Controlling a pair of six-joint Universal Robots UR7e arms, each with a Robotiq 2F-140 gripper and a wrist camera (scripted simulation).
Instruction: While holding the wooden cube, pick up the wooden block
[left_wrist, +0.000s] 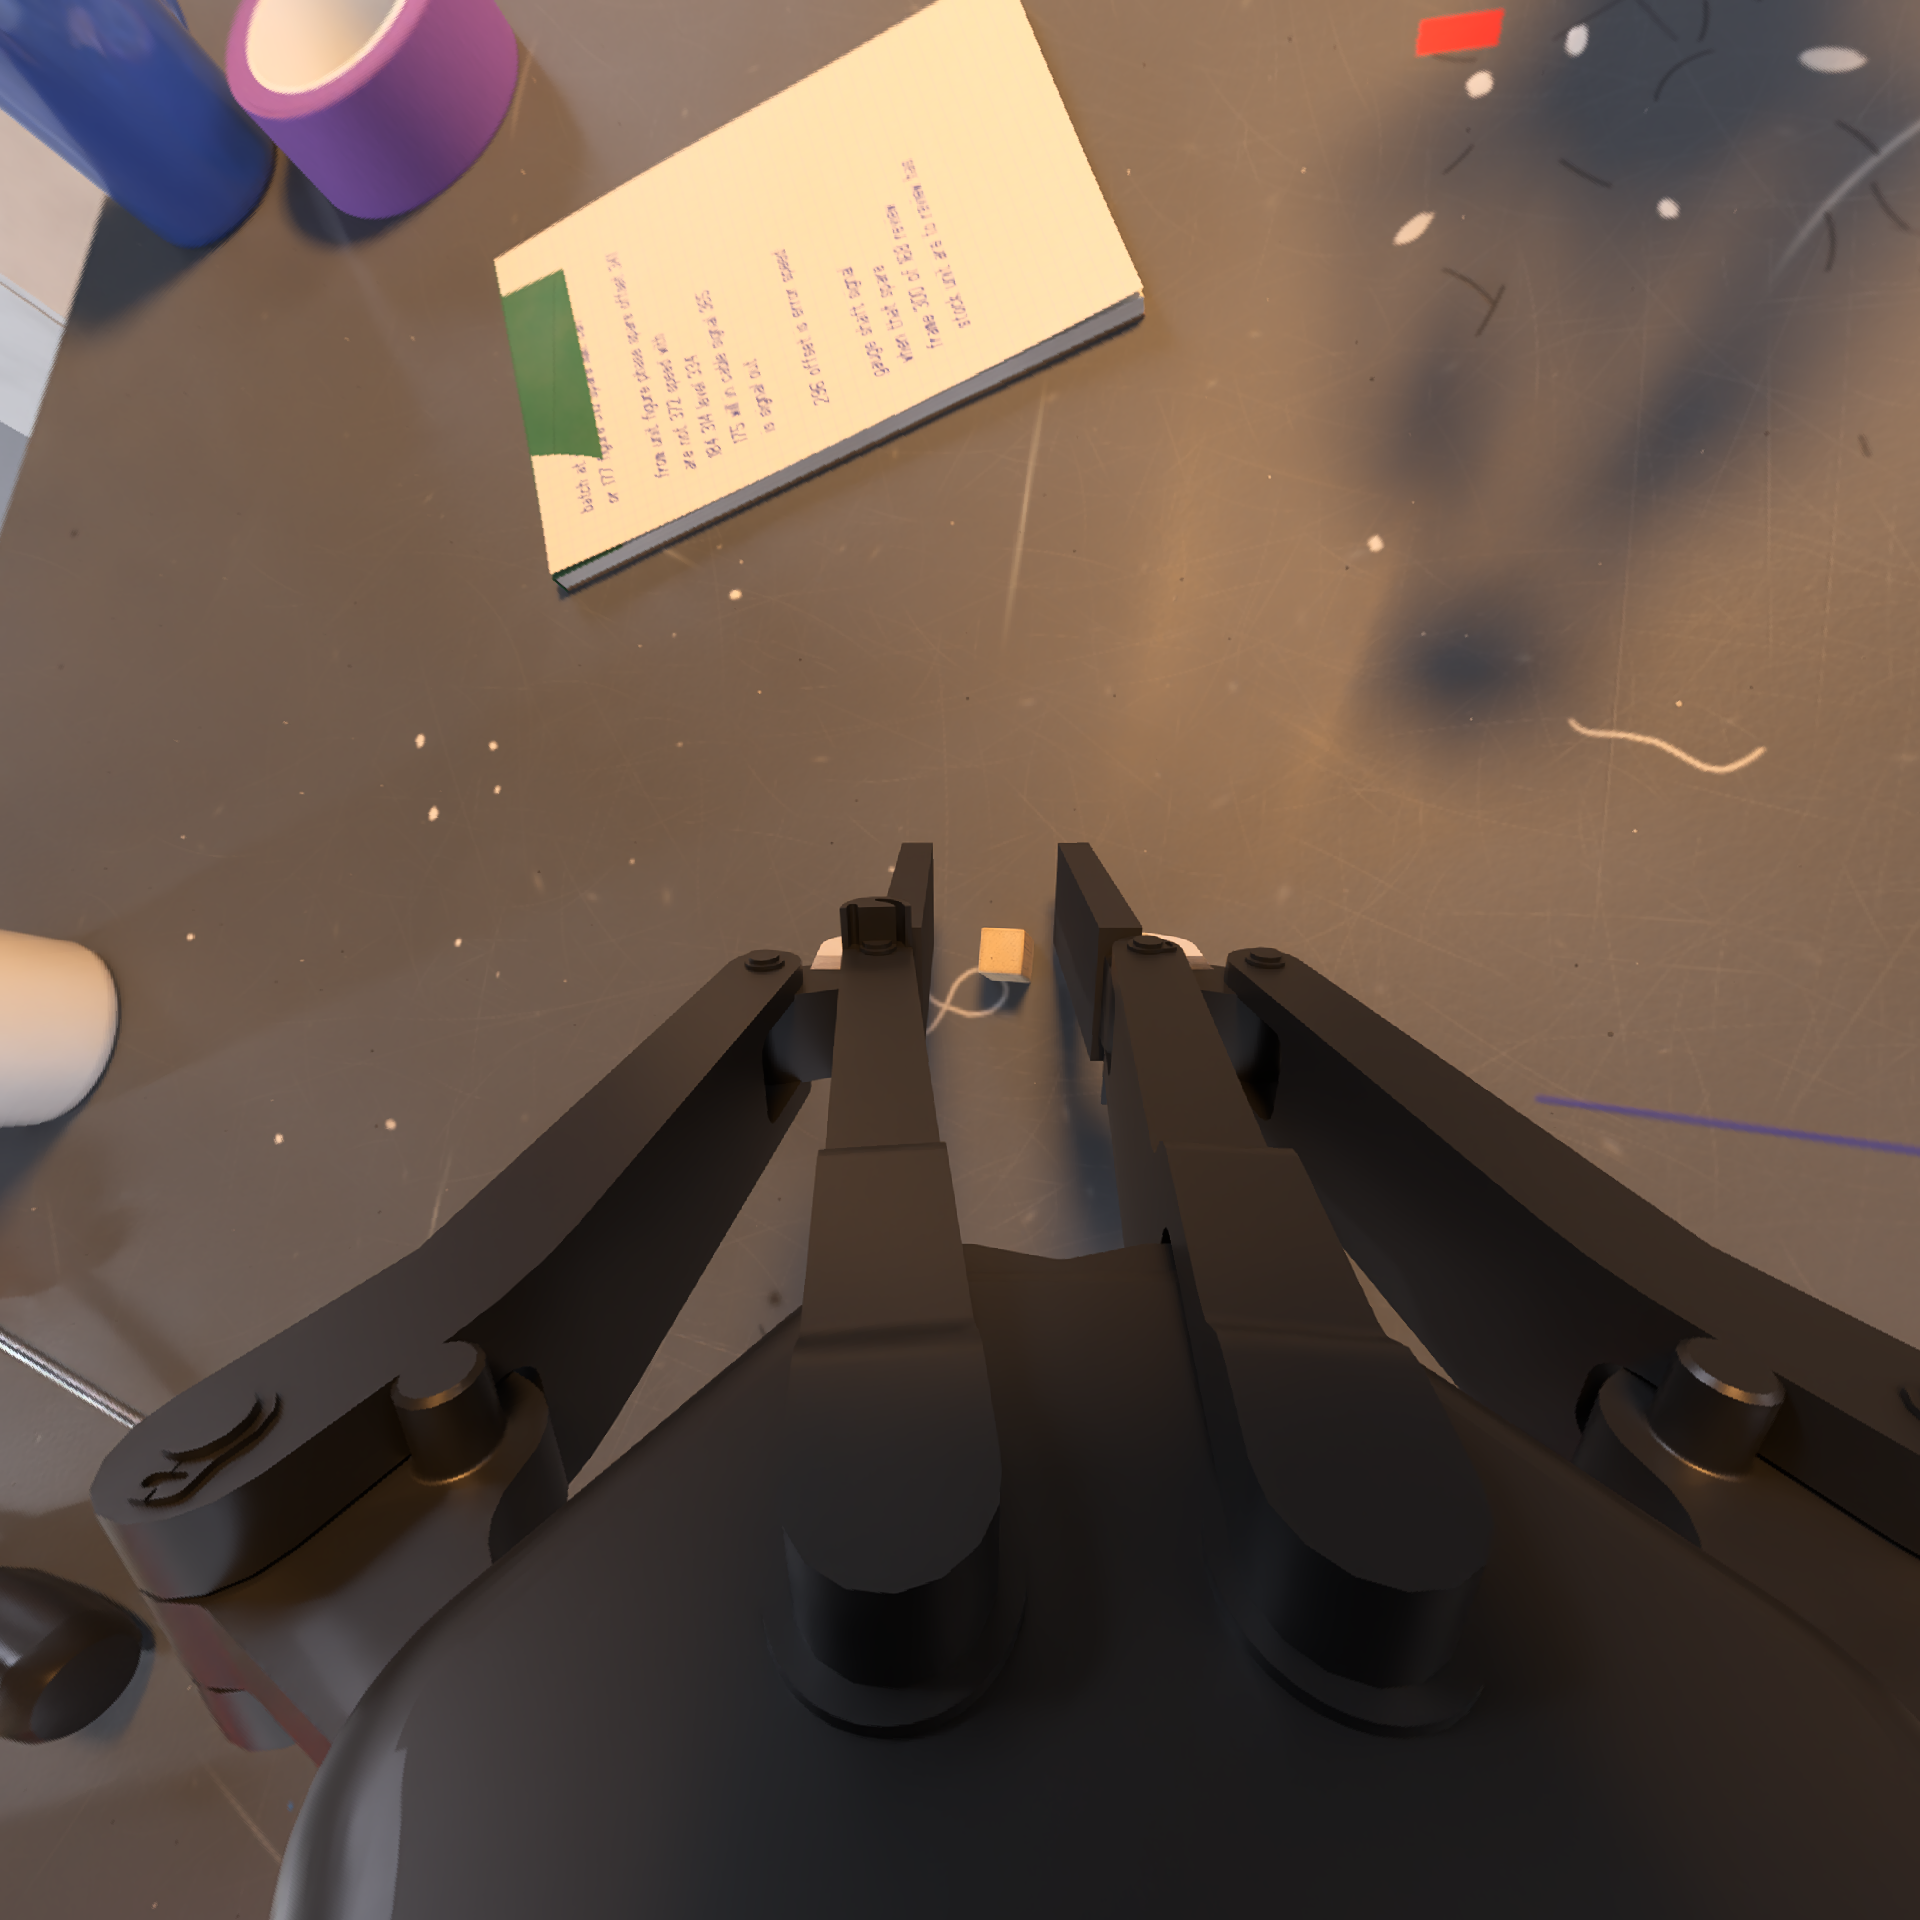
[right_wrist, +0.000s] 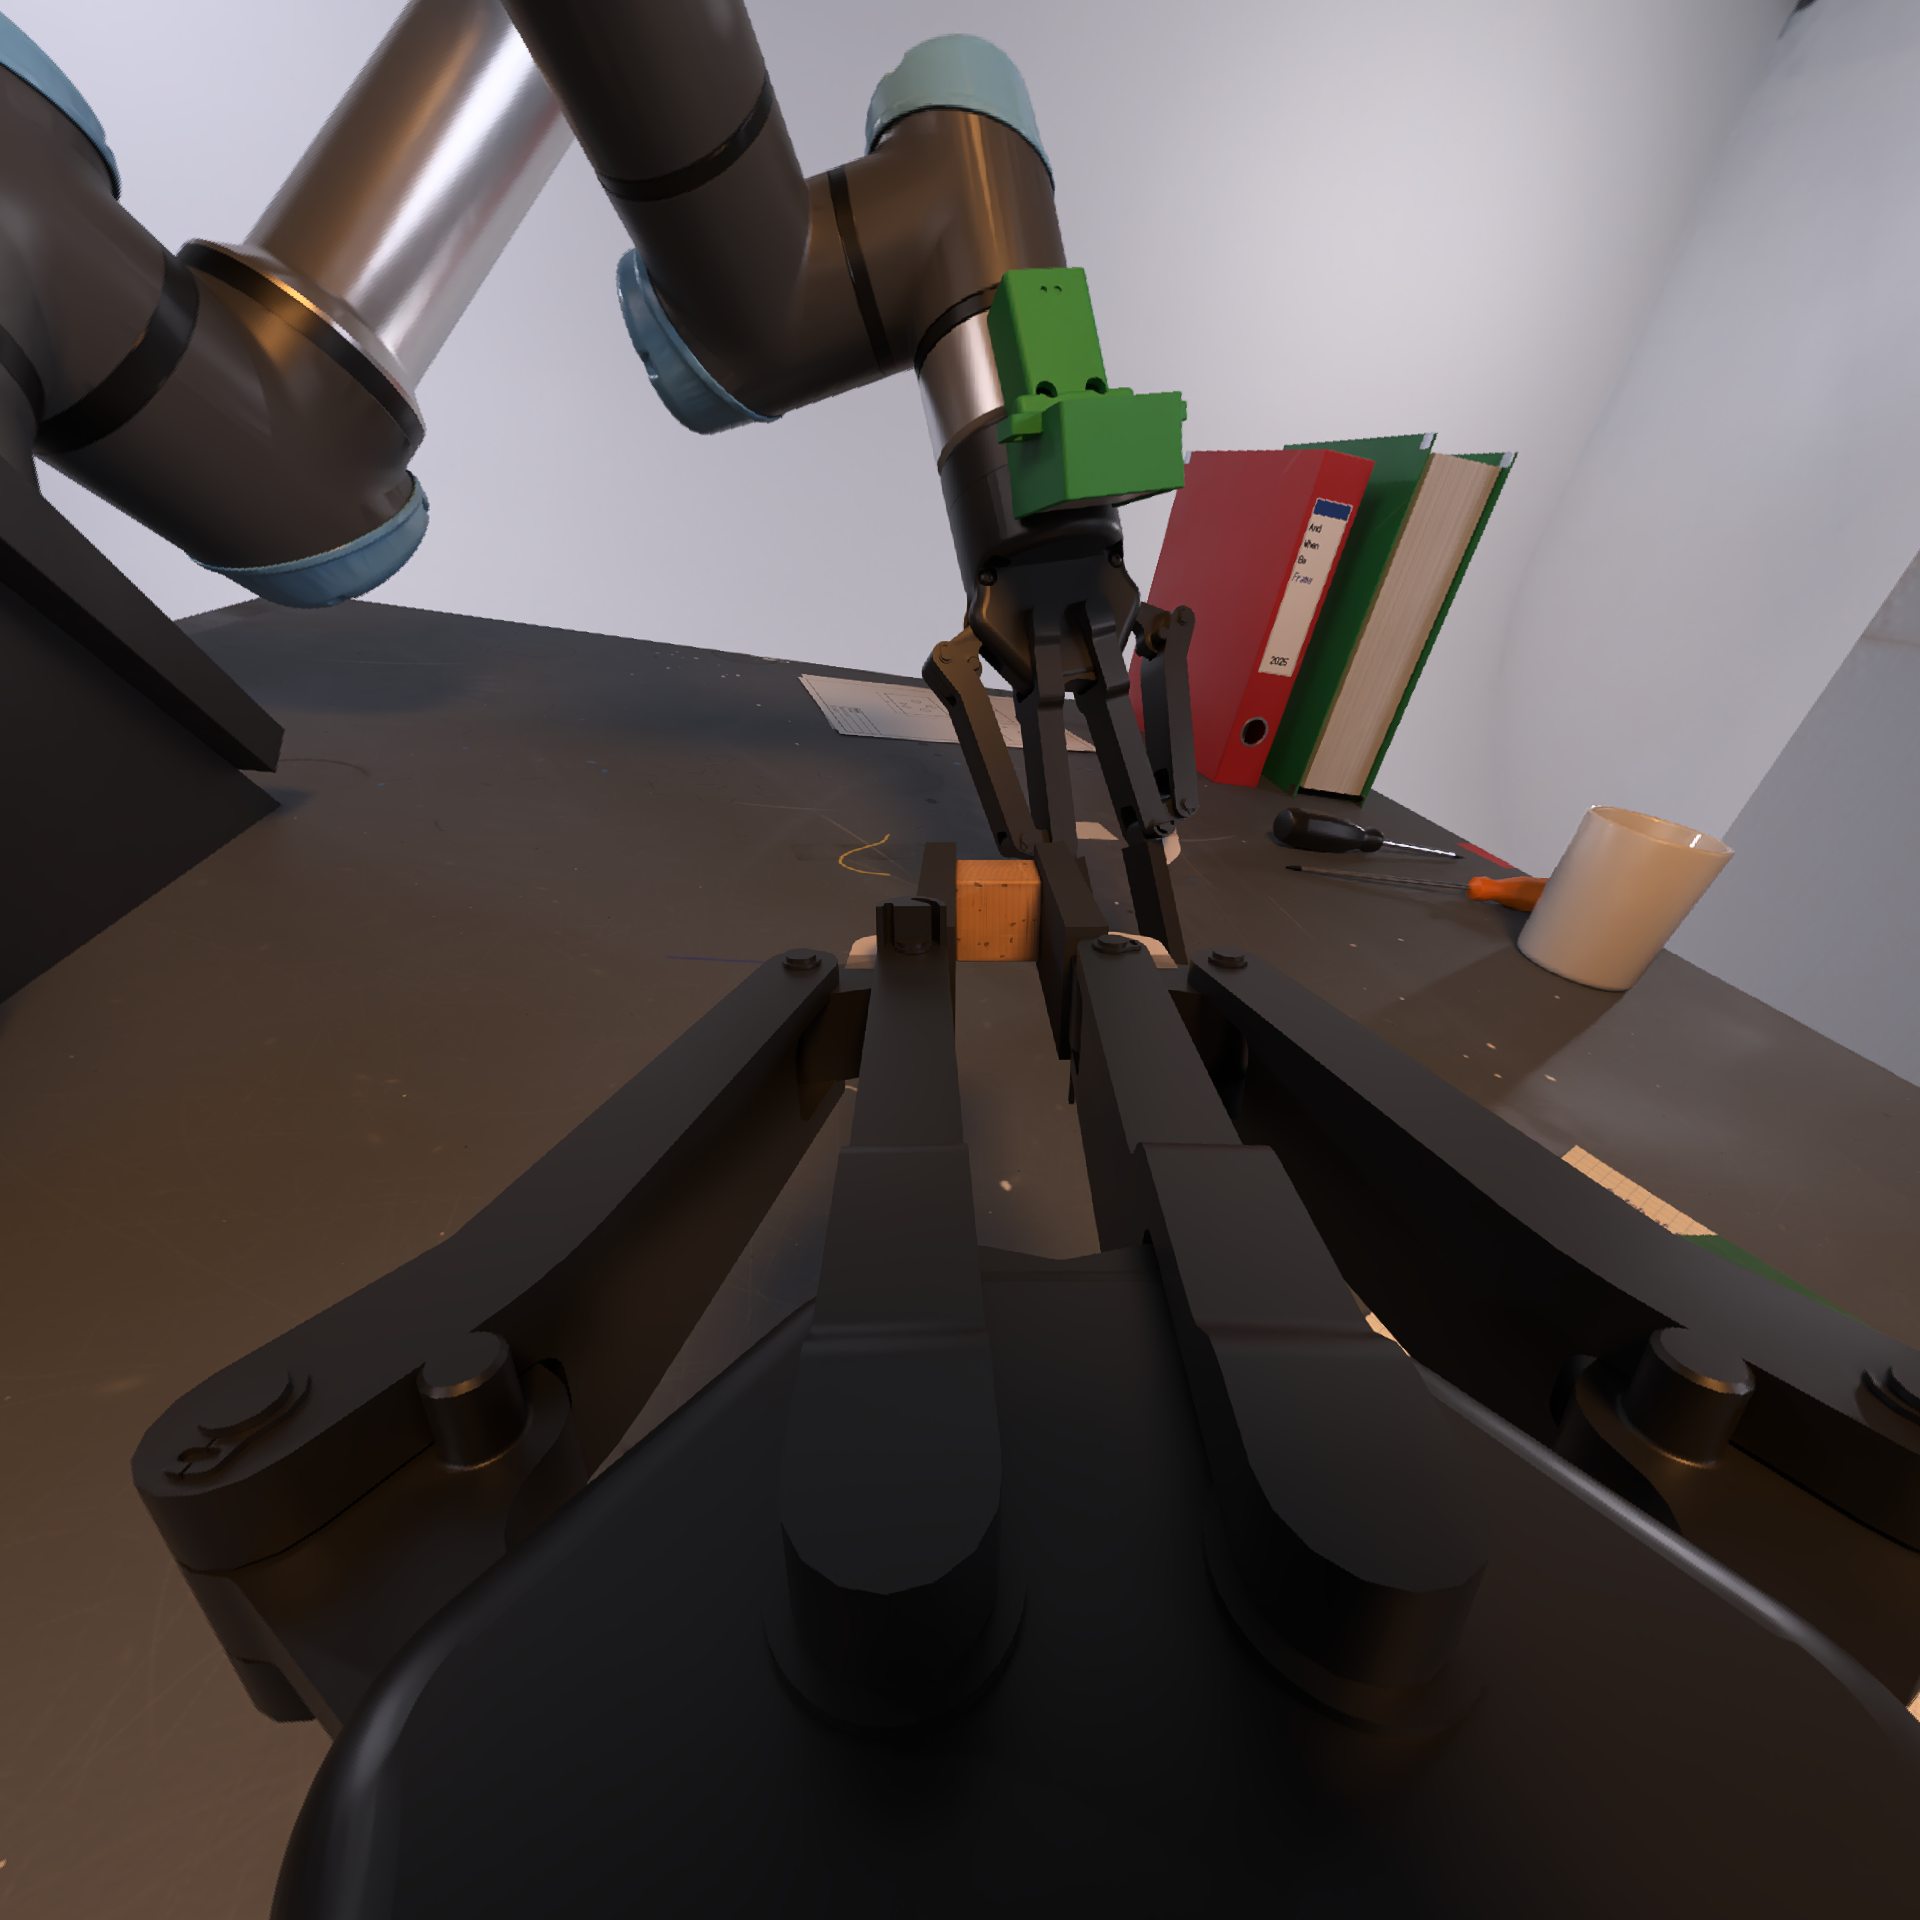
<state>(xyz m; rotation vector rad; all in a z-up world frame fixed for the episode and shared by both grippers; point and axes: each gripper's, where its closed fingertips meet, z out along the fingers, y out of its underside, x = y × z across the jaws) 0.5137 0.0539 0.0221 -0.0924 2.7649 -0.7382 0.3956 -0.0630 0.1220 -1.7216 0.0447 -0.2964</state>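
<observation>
In the right wrist view my right gripper is shut on the wooden cube, low over the dark table; I cannot tell whether the cube touches the table. In the left wrist view my left gripper is open, its pads still above a small wooden block that lies on the table. The left arm's gripper also shows in the right wrist view, pointing down just behind the cube.
A yellow notepad, a purple tape roll and a blue cylinder lie ahead of the left gripper, with a white cup to its left. Binders, screwdrivers and a white cup stand right of the cube.
</observation>
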